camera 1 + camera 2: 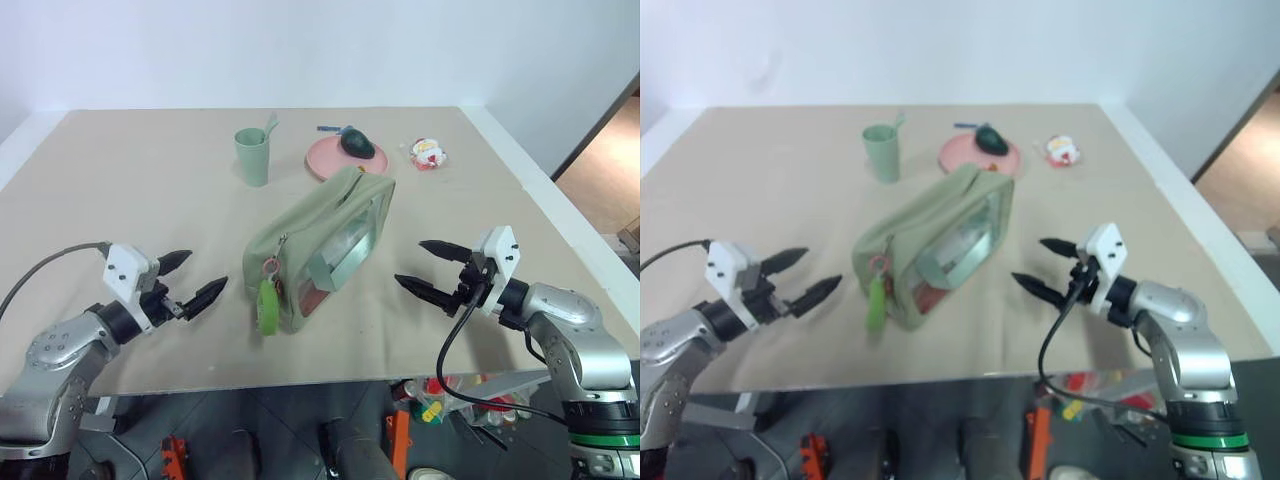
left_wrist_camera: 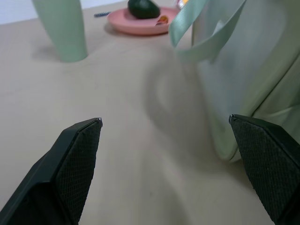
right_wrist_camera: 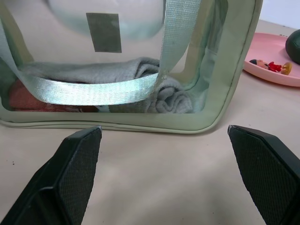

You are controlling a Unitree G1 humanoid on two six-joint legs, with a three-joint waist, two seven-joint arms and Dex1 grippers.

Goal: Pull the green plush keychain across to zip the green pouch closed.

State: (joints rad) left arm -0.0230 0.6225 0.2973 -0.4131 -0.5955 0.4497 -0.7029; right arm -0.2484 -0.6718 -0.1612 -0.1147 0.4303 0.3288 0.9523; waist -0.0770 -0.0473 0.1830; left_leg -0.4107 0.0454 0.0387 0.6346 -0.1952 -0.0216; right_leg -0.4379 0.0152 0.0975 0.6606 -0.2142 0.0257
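Nearest to us, low in the head view, our two grippers flank the pouch: our left gripper [image 1: 186, 279] sits at the lower left of the frame and our right gripper [image 1: 432, 268] at the lower right, each with its black fingers spread wide and holding nothing. Neither touches the bag; both stand a little apart from it over the tan table [image 1: 130, 190]. Between them, at the centre of the frame, stands the green pouch [image 1: 322, 240], upright on its base and running diagonally from lower left to upper right, with a clear side panel facing our right gripper. In the right wrist view we see through that panel [image 3: 117, 56] to a rolled grey cloth [image 3: 154, 89] and something red inside, with a pale green strap handle [image 3: 98, 89] looped across the front. The green plush keychain [image 1: 268, 305] hangs at the pouch's near, lower-left end, dangling from a pinkish ring clip [image 1: 271, 266] down the end wall. Further back, toward the upper middle of the frame, we see a pale green cup [image 1: 252, 156], a pink plate [image 1: 330, 160] bearing a dark green avocado-shaped toy [image 1: 357, 145], and to its right a small red-and-white packet [image 1: 428, 153].
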